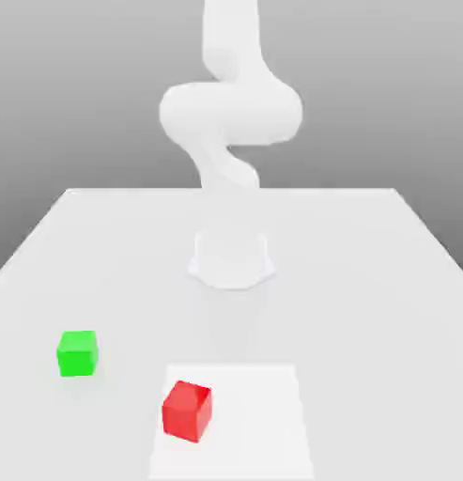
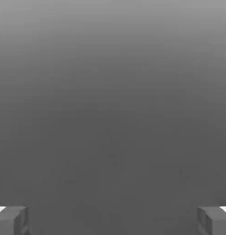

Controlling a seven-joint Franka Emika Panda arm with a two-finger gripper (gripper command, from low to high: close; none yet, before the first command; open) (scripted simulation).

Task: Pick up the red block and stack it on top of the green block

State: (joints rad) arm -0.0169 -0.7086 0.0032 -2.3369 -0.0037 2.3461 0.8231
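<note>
Fingers (image 2: 113, 220) spread wide, grasping nothing, ready for approach; red block (image 1: 187, 411) and green block (image 1: 78, 352) rest apart on worktop (image 1: 366, 282), away from them

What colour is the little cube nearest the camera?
Red; the red block shows best in the exterior view.

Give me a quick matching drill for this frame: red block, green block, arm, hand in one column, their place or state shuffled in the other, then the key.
Things:
1. red block
2. green block
3. arm
4. hand

Place or state:
A. on the table toward the exterior view's left edge, apart from the other block
B. open, nothing between the fingers
C. nearest the camera in the exterior view, on the table
D. rising from its base at the middle of the table

Pairs: 1-C, 2-A, 3-D, 4-B
</note>
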